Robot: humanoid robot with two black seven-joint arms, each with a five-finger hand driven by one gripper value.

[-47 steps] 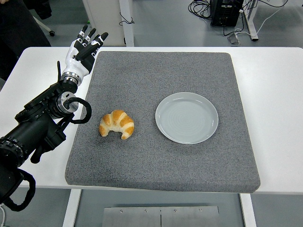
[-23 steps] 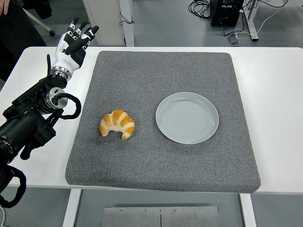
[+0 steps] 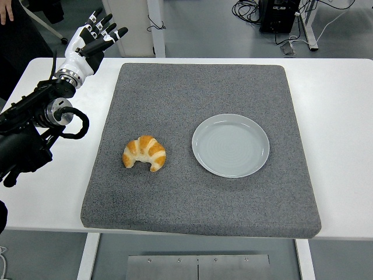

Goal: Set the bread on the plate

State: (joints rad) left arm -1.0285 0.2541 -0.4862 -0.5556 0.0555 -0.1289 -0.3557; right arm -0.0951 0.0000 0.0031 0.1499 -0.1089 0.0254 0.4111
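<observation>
A golden croissant lies on the grey mat, left of centre. To its right sits an empty pale grey plate. My left hand hovers near the table's far left corner, well away from the bread, its fingers spread and holding nothing. The black left arm runs in from the left edge. My right arm does not show.
The mat covers most of the white table. A person's hand and dark clothing show at the top left. A table leg and cables stand on the floor behind the table.
My left hand has drawn back up and to the left, away from the mat. The croissant and plate have stayed put.
</observation>
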